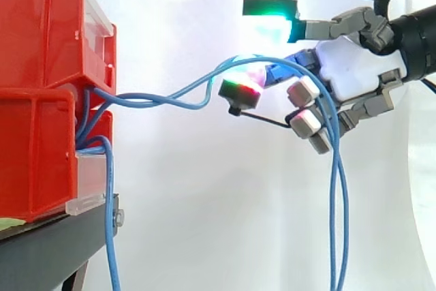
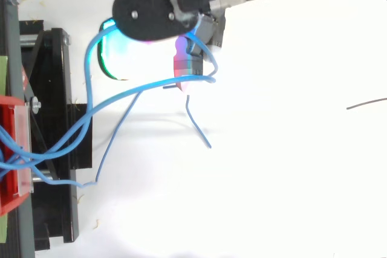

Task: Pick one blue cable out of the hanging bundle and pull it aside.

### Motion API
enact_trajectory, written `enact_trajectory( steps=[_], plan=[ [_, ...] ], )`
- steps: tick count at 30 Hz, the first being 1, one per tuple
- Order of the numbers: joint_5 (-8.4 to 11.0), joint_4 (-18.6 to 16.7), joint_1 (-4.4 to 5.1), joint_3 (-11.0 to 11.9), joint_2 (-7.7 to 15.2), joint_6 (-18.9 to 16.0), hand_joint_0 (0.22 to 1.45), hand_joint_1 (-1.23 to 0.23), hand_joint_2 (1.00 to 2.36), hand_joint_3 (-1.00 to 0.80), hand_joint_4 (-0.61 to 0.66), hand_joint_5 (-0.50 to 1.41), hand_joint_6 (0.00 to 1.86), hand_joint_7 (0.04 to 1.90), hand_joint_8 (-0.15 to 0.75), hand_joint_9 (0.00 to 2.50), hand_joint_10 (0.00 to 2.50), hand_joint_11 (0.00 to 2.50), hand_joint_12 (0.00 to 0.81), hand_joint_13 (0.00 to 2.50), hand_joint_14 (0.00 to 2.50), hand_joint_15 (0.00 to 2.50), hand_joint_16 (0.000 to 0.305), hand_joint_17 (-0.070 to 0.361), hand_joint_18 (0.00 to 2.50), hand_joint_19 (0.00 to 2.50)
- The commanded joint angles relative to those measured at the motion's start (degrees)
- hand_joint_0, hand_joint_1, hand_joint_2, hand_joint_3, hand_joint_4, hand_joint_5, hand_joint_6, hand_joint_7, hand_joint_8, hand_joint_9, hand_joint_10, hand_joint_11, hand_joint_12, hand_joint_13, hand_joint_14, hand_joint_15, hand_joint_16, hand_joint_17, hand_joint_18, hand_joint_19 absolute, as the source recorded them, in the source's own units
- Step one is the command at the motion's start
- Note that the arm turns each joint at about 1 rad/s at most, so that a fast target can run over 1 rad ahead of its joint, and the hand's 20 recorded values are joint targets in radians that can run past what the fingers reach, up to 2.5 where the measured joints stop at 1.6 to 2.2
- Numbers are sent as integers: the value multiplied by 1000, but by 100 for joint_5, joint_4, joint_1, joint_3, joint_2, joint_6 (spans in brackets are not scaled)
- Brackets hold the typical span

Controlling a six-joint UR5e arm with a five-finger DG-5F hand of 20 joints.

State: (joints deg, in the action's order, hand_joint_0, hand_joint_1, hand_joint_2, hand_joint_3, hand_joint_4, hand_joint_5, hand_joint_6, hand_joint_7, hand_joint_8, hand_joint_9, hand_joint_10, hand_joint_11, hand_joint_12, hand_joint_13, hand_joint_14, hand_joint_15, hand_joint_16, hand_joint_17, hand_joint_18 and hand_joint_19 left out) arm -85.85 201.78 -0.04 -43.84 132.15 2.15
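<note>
- Two red bins [image 1: 41,32], stacked at the black bench's [image 1: 54,247] edge.
- One hand [image 1: 347,66], well off the bench, fingers curled round one blue cable [image 1: 146,100] stretched from the bins.
- At least three blue strands [image 1: 109,236] leave the bins.

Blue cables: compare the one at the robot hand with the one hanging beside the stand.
The held cable runs sideways from the bins to the robot hand; the loose cable drops straight down. The held cable is gripped; the loose cable is untouched. Both are blue and leave the bins.
</note>
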Motion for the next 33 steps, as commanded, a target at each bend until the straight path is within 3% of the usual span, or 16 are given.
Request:
enact_trajectory(
  steps=[1, 7, 12, 15, 22, 30, 33],
  plan=[
    [-2, 11, -5, 60, -5, 5, 573, -562, 1006, -365, 23, -64, 802, 800, 280, 1272, 21, 506, 390, 1050, 22, 578, 59, 132, 867, 702],
    [25, 81, -14, 174, -5, 5, 580, -529, 1007, -378, 18, -66, 822, 782, 273, 1264, 23, 515, 376, 1037, 23, 594, 55, 123, 836, 721],
    [33, 415, -22, 306, -5, 14, 548, -654, 1005, -329, 40, -66, 818, 758, 295, 1269, 20, 507, 412, 1072, 22, 568, 64, 144, 918, 678],
    [33, 503, -22, 315, -5, 14, 512, -491, 1001, -465, 19, -69, 824, 768, 281, 1253, 23, 510, 400, 1042, 22, 589, 59, 134, 866, 707],
    [33, 591, -14, 306, -5, 49, 541, -323, 1002, -472, 7, -67, 811, 754, 271, 1250, 21, 516, 389, 1030, 24, 597, 57, 129, 838, 721],
    [33, 591, -5, 306, -5, 58, 572, -694, 1005, -140, 64, -69, 751, 774, 311, 1227, 19, 492, 435, 1087, 20, 559, 69, 156, 958, 657],
    [33, 591, -5, 306, -5, 58, 528, -752, 1181, -128, 47, -79, 771, 723, 316, 1198, 21, 502, 438, 1079, 21, 558, 71, 160, 970, 639]
  ],
)
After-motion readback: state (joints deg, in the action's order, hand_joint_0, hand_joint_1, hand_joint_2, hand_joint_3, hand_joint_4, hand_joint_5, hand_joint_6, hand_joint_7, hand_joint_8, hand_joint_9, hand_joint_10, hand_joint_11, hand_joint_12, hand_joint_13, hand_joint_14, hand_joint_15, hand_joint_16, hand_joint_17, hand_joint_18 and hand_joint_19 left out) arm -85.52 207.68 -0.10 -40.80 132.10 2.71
